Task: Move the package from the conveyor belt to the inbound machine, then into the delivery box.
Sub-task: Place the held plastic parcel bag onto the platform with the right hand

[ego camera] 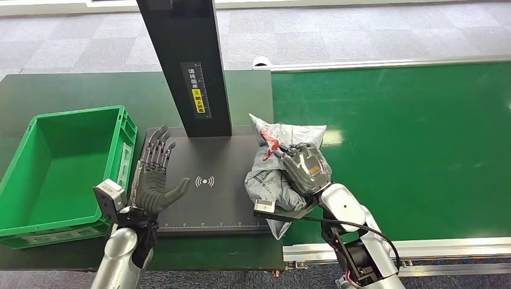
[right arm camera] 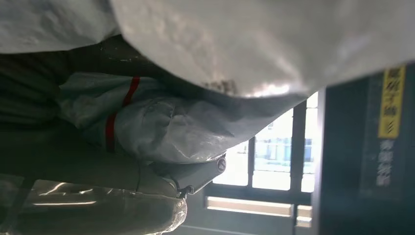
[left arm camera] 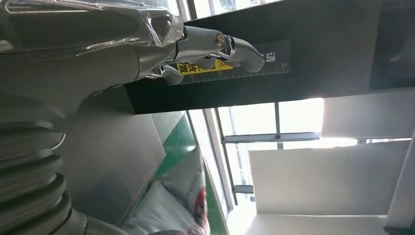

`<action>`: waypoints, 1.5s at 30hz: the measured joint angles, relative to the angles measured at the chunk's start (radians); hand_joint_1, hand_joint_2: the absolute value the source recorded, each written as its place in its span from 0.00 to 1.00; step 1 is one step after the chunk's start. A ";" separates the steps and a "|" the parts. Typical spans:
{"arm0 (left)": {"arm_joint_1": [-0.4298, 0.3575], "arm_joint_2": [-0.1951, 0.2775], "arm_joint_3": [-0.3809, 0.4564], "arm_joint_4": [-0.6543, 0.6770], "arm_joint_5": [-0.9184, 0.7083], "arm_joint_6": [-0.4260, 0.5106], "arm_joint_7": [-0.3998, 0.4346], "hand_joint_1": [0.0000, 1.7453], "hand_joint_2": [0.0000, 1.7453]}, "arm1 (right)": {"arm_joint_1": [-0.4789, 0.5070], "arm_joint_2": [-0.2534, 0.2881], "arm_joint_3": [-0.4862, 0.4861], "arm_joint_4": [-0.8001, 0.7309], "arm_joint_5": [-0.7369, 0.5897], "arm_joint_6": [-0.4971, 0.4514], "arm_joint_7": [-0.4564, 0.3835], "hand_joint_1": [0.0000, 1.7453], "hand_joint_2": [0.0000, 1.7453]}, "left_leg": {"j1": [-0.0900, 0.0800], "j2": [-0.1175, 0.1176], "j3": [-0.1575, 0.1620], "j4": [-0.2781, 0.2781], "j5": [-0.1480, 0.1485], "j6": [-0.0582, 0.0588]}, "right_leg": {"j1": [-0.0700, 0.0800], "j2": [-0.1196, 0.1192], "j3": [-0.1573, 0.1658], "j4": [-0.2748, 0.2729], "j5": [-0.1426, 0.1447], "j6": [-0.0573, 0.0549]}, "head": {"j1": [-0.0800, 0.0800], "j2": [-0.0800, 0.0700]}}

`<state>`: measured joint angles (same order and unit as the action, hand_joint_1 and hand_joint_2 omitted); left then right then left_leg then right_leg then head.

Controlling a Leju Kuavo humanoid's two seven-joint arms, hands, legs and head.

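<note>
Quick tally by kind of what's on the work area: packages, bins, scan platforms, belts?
Grey poly-bag package, gripped by the right robot hand: 1
Green delivery box: 1
Black inbound machine platform: 1
Green conveyor belt: 1
Total: 4

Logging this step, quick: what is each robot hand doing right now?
Left robot hand: open, fingers spread, holding nothing, above the scanner plate.
Right robot hand: gripping the grey package from above.

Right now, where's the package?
In the head view the grey package is held by the right hand at the right edge of the black scanner plate, beside the green belt.
</note>
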<state>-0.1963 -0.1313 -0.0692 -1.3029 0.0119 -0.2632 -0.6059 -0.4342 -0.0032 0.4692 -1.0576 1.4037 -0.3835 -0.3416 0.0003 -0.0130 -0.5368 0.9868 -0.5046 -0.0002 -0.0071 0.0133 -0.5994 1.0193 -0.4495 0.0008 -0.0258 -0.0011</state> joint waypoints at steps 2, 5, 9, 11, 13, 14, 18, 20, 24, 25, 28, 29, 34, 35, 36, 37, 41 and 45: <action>0.000 0.004 -0.001 0.005 0.007 0.000 -0.005 0.00 1.00 | -0.033 -0.002 0.039 0.055 0.002 0.004 -0.014 1.00 1.00 | 0.000 0.000 0.000 0.000 0.000 0.000 | 0.000 0.000 0.000 0.000 0.000 0.000 | 0.000 0.000; -0.004 0.008 -0.003 0.013 0.015 0.000 -0.010 0.00 1.00 | -0.078 -0.002 0.092 0.132 0.002 0.006 -0.028 1.00 1.00 | 0.000 0.000 0.000 0.000 0.000 0.000 | 0.000 0.000 0.000 0.000 0.000 0.000 | 0.000 0.000; -0.008 0.012 -0.004 0.024 0.016 0.000 -0.011 0.00 1.00 | -0.113 -0.001 0.134 0.195 0.002 0.006 -0.030 1.00 1.00 | 0.000 0.000 0.000 0.000 0.000 0.000 | 0.000 0.000 0.000 0.000 0.000 0.000 | 0.000 0.000; -0.011 0.013 -0.004 0.027 0.019 -0.001 -0.012 0.00 1.00 | -0.128 0.000 0.149 0.219 0.001 0.006 -0.035 1.00 1.00 | 0.000 0.000 0.000 0.000 0.000 0.000 | 0.000 0.000 0.000 0.000 0.000 0.000 | 0.000 0.000; -0.014 0.014 -0.007 0.030 0.025 -0.002 -0.013 0.00 1.00 | -0.147 0.006 0.171 0.253 0.001 0.004 -0.041 1.00 1.00 | 0.000 0.000 0.000 0.000 0.000 0.000 | 0.000 0.000 0.000 0.000 0.000 0.000 | 0.000 0.000; -0.017 0.013 -0.010 0.031 0.028 -0.004 -0.014 0.00 1.00 | -0.158 0.012 0.184 0.274 0.002 0.001 -0.043 1.00 1.00 | 0.000 0.000 0.000 0.000 0.000 0.000 | 0.000 0.000 0.000 0.000 0.000 0.000 | 0.000 0.000; -0.035 0.012 -0.029 0.044 0.040 -0.008 -0.013 0.00 1.00 | -0.200 0.047 0.235 0.366 -0.003 -0.054 -0.041 1.00 1.00 | 0.000 0.001 0.001 0.000 0.000 0.000 | 0.000 0.000 0.000 0.000 0.000 0.000 | 0.000 0.000; -0.048 0.012 -0.040 0.054 0.047 -0.009 -0.012 0.00 1.00 | -0.218 0.069 0.258 0.413 -0.010 -0.091 -0.033 1.00 1.00 | 0.000 0.001 0.001 0.000 0.000 0.000 | 0.000 0.000 0.000 0.000 0.000 0.000 | 0.000 0.000; -0.074 0.012 -0.064 0.081 0.063 -0.014 -0.012 0.00 1.00 | -0.237 0.109 0.291 0.478 -0.021 -0.128 -0.004 1.00 1.00 | 0.000 0.001 0.001 0.000 0.000 0.000 | 0.000 0.000 0.000 0.000 0.000 0.000 | 0.000 0.000; -0.080 0.012 -0.070 0.088 0.067 -0.015 -0.013 0.00 1.00 | -0.239 0.118 0.295 0.490 -0.026 -0.135 0.000 1.00 1.00 | 0.000 0.001 0.001 0.000 0.000 0.000 | 0.000 0.000 0.000 0.000 0.000 0.000 | 0.000 0.000; -0.093 0.011 -0.087 0.109 0.077 -0.017 -0.014 0.00 1.00 | -0.240 0.136 0.302 0.518 -0.040 -0.148 -0.003 0.66 1.00 | 0.000 0.001 0.001 0.000 0.000 0.000 | 0.000 0.000 0.000 0.000 0.000 0.000 | 0.000 0.000; -0.097 0.011 -0.093 0.115 0.080 -0.017 -0.014 0.00 1.00 | -0.240 0.141 0.304 0.527 -0.043 -0.150 -0.005 0.42 1.00 | 0.000 0.001 0.001 0.000 0.000 0.000 | 0.000 0.000 0.000 0.000 0.000 0.000 | 0.000 0.000; -0.106 0.010 -0.112 0.135 0.086 -0.017 -0.014 0.00 1.00 | -0.235 0.158 0.315 0.560 -0.066 -0.151 -0.012 0.00 1.00 | 0.000 0.001 0.001 0.000 0.000 0.000 | 0.000 0.000 0.000 0.000 0.000 0.000 | 0.000 0.000; -0.106 0.010 -0.115 0.138 0.087 -0.016 -0.013 0.00 1.00 | -0.233 0.160 0.316 0.564 -0.076 -0.151 -0.015 0.00 1.00 | 0.000 0.001 0.001 0.000 0.000 0.000 | 0.000 0.000 0.000 0.000 0.000 0.000 | 0.000 0.000; -0.106 0.010 -0.117 0.140 0.088 -0.015 -0.013 0.00 1.00 | -0.231 0.161 0.315 0.567 -0.087 -0.151 -0.019 0.00 1.00 | 0.000 0.001 0.001 0.000 0.000 0.000 | 0.000 0.000 0.000 0.000 0.000 0.000 | 0.000 0.000; -0.106 0.010 -0.119 0.142 0.088 -0.014 -0.012 0.00 1.00 | -0.230 0.162 0.315 0.570 -0.098 -0.151 -0.026 0.00 1.00 | 0.000 0.001 0.001 0.000 0.000 0.000 | 0.000 0.000 0.000 0.000 0.000 0.000 | 0.000 0.000; -0.106 0.011 -0.121 0.145 0.090 -0.005 -0.009 0.00 1.00 | -0.216 0.163 0.301 0.570 -0.178 -0.154 -0.085 0.00 1.00 | 0.000 0.001 0.001 0.000 0.000 0.000 | 0.000 0.000 0.000 0.000 0.000 0.000 | 0.000 0.000; -0.104 0.011 -0.121 0.145 0.090 -0.003 -0.005 0.00 1.00 | -0.180 0.156 0.266 0.525 -0.294 -0.133 -0.161 0.00 1.00 | 0.000 0.001 0.001 0.000 0.000 0.000 | 0.000 0.000 0.000 0.000 0.000 0.000 | 0.000 0.000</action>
<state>-0.3003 -0.1202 -0.1898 -1.1578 0.1018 -0.2662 -0.6112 -0.6145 0.1529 0.7351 -0.5323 1.1100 -0.5166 -0.5022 0.0004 -0.0124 -0.5359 0.9868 -0.5045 -0.0003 -0.0067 0.0135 -0.5995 1.0192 -0.4494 0.0006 -0.0257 -0.0011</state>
